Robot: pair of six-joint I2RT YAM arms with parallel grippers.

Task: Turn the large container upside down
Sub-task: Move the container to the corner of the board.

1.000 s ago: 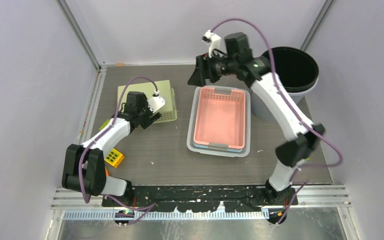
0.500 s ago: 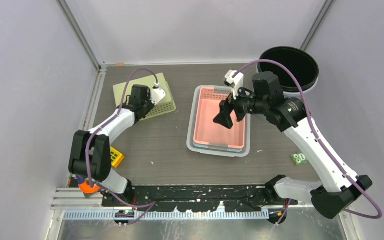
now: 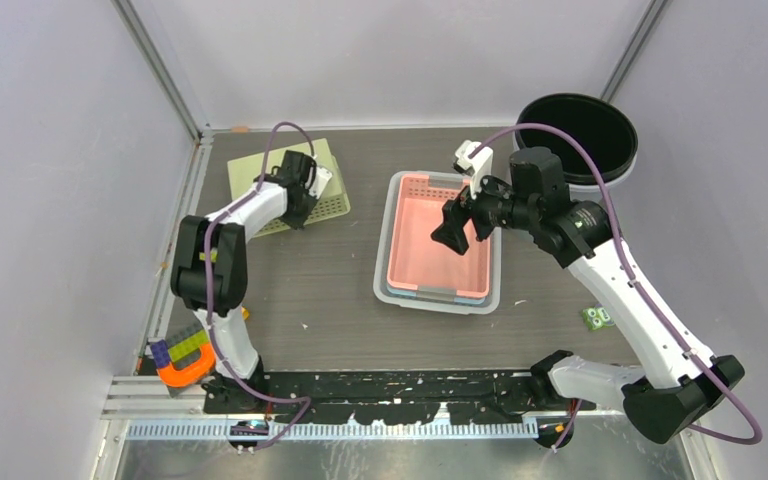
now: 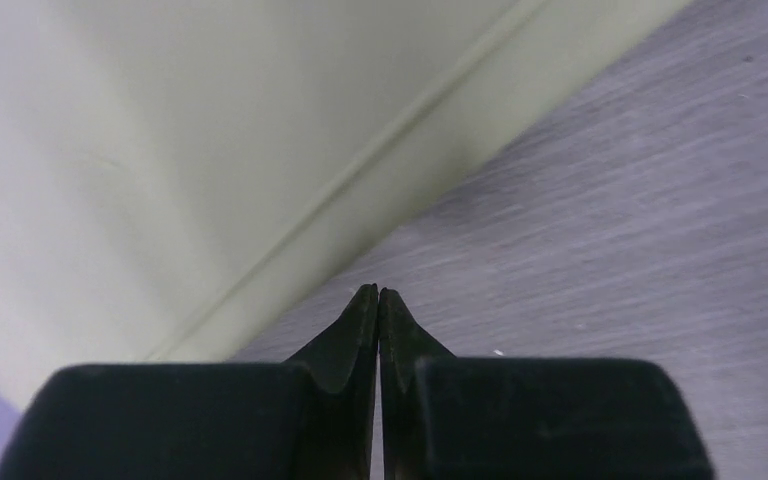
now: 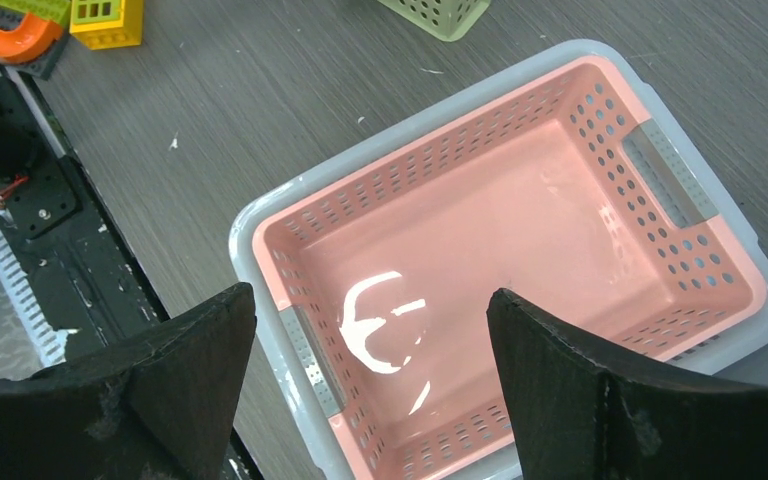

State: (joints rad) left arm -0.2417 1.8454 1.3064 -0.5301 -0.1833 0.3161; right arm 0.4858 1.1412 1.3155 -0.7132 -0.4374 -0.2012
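Pink basket (image 3: 425, 265) sits mouth up in the middle of the table (image 3: 340, 300), nested in a pale grey tub (image 3: 382, 285) whose rim shows all round it. I take the green basket at the far left for the large container, and it's already flipped.

Right gripper (image 3: 450, 232) hangs over the basket's far half, jaws spread wide with nothing between them. On the right wrist view I'm looking straight down into the pink basket (image 5: 520, 230), with the gripper (image 5: 370, 292) framing its floor and the tub rim (image 5: 260, 205) off to one side. That reads to me as waiting, not gripping. The fingers are over open floor and not astride a wall.

Left gripper (image 3: 300, 205) is out by the far left corner, at the near edge of the green basket (image 3: 250, 180). On its wrist view the left gripper (image 4: 378, 295) is pinched fully together, tip to tip, holding nothing, right where the green basket (image 4: 160, 150) meets the tabletop. It's at work at the green basket, which is already flipped.

Black bin (image 3: 580, 130) stands at the far right corner, close behind my right arm, so that's one to watch when I swing
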